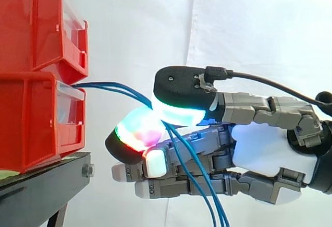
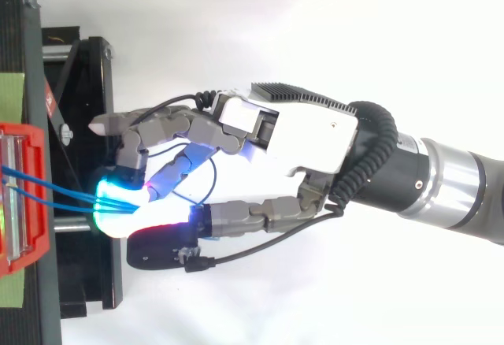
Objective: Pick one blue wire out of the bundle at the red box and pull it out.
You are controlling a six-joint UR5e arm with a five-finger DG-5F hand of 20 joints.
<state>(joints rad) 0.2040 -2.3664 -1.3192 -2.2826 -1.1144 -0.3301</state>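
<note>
Blue wires (image 1: 111, 87) run from the lower red box (image 1: 31, 118) into the hand (image 1: 264, 149), whose curled fingers (image 1: 179, 102) pinch them between glowing pads; the slack hangs below. Several strands seem caught together, so a pull may drag out more than one, or they could slip.

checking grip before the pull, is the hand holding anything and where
The hand pinches blue wires between glowing pads, just outside the lower red bin; how many, cannot tell.
</note>
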